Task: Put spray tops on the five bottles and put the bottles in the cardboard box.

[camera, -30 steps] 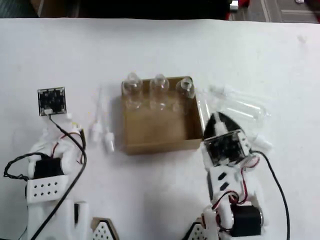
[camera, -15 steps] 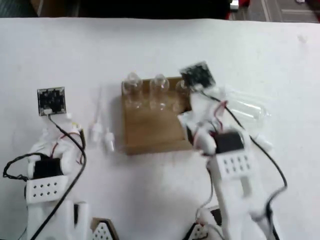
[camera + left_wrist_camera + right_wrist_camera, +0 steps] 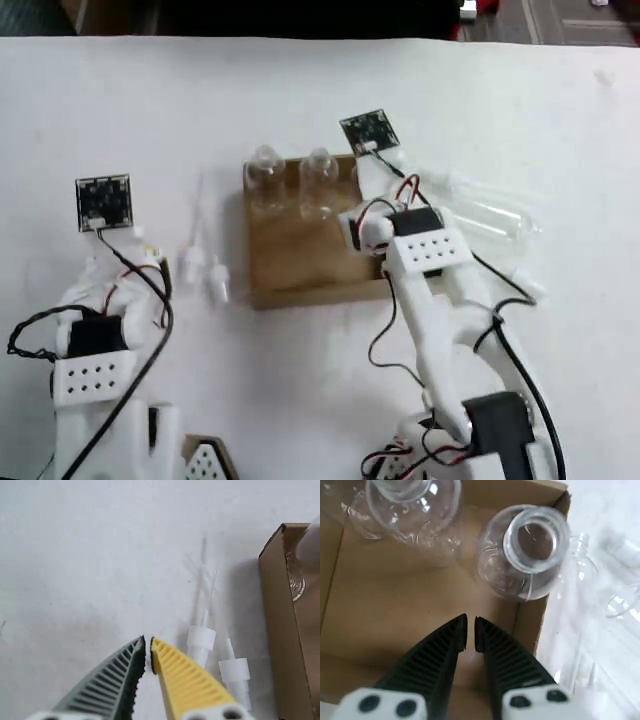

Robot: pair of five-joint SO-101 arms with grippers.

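The cardboard box [image 3: 300,255] is sitting at the middle of the white table [image 3: 300,90], between the 2 arms. Clear bottles are standing upright along its far wall. The high view is showing the first bottle [image 3: 265,180] in the far left corner and the second bottle [image 3: 318,180] just beside it. In the right wrist view the corner bottle [image 3: 530,555] is standing against the box's right wall, with its mouth open.

The loose bottles [image 3: 485,215] are lying on their sides on the table, just beyond the box's right wall.

To the left of the box, near it but apart, 2 spray tops are lying side by side. These are the left spray top [image 3: 190,262] and the right spray top [image 3: 216,282], and their thin tubes are pointing toward the far edge.

The right gripper [image 3: 470,625] is pointing down into the box over its bare floor, near the corner bottle but apart from it. Its jaws are drawn together to a thin slit and are gripping nothing. The right arm [image 3: 430,290] is stretching from the near edge over the box's right side.

The left gripper [image 3: 148,655] is hanging over bare table just beside the left spray top. Its jaws are meeting tip to tip and holding nothing.
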